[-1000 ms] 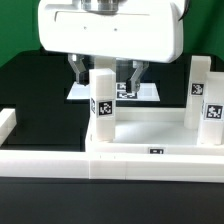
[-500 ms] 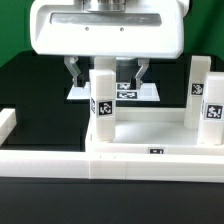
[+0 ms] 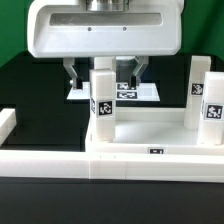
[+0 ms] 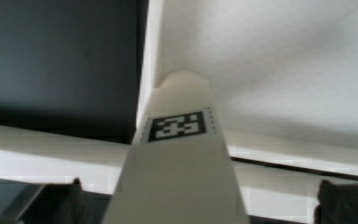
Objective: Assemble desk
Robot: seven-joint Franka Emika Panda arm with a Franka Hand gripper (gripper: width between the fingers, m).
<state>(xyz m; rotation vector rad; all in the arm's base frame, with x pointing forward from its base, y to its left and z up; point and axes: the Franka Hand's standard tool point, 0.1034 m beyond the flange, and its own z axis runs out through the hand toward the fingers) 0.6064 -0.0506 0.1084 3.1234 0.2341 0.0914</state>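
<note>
The white desk top [image 3: 150, 130] lies with its rim up at the front of the exterior view. One square white leg [image 3: 101, 100] with a black-and-white tag stands upright in its left corner socket. Two more tagged legs [image 3: 207, 95] stand at its right side. My gripper [image 3: 106, 78] hangs over the left leg, open, with one dark finger [image 3: 72, 72] on each side of the leg's top and a gap to it. In the wrist view the same leg [image 4: 179, 150] rises between the gripper's [image 4: 197, 205] fingers [image 4: 51, 200].
A long low white border rail [image 3: 45, 160] runs along the front and turns back at the exterior view's left [image 3: 7, 120]. The marker board [image 3: 150, 93] lies flat on the black table behind the desk top.
The gripper has turned in place, and its fingers stand just as wide apart as before around the left leg. The legs and desk top have not moved.
</note>
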